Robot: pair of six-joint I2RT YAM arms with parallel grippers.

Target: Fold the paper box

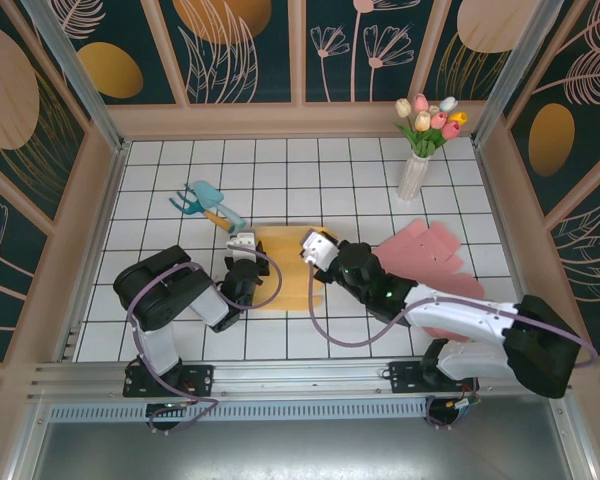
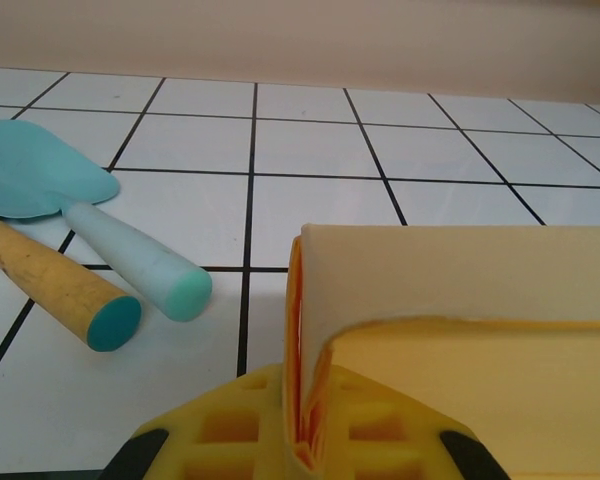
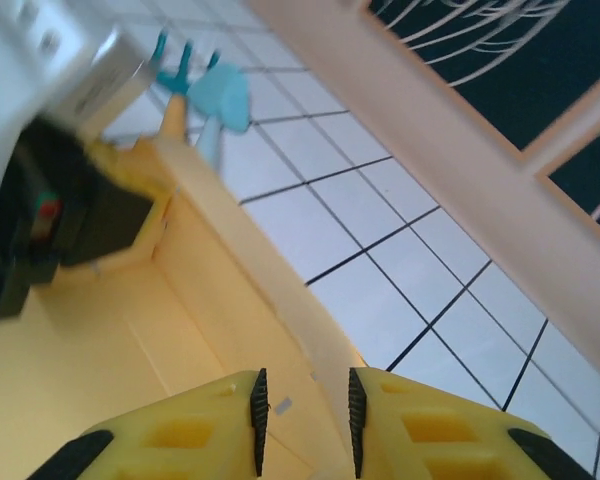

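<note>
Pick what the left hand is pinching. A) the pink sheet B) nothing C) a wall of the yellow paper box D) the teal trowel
C: the left wrist view shows the left hand shut on an upright wall of the yellow paper box; the teal trowel lies apart on the tiles.

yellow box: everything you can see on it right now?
The box is pale yellow paper or thin card, lying on the white tiled table, partly folded: flat creased base, far wall raised and doubled over. The left gripper is shut on that wall's left end; the right gripper straddles its rim at the other end, jaws slightly apart.
</note>
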